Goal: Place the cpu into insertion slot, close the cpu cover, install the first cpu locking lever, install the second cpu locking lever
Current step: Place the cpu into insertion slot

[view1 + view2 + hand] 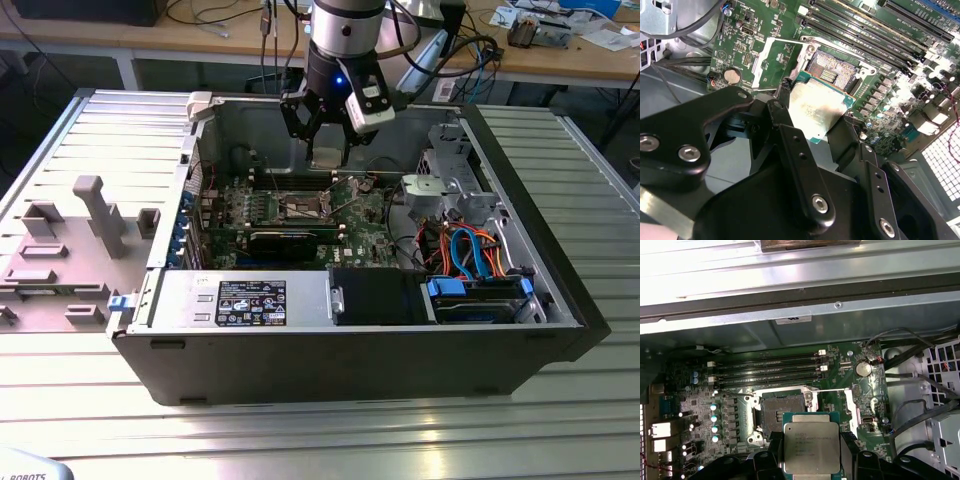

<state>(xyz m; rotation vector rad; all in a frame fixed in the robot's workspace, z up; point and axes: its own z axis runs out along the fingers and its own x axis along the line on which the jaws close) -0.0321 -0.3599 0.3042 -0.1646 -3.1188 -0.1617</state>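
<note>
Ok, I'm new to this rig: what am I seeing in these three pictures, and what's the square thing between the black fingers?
The exterior view looks from outside at a robot arm reaching into an open dark computer case. Both wrist views come from cameras riding on the arm, facing the green circuit board inside. The black gripper pinches a flat silvery-tan square plate, the cpu, near the insertion slot, a small dark square socket that is empty. The thin silvery frame beside it, the cpu cover, is swung open.
</note>
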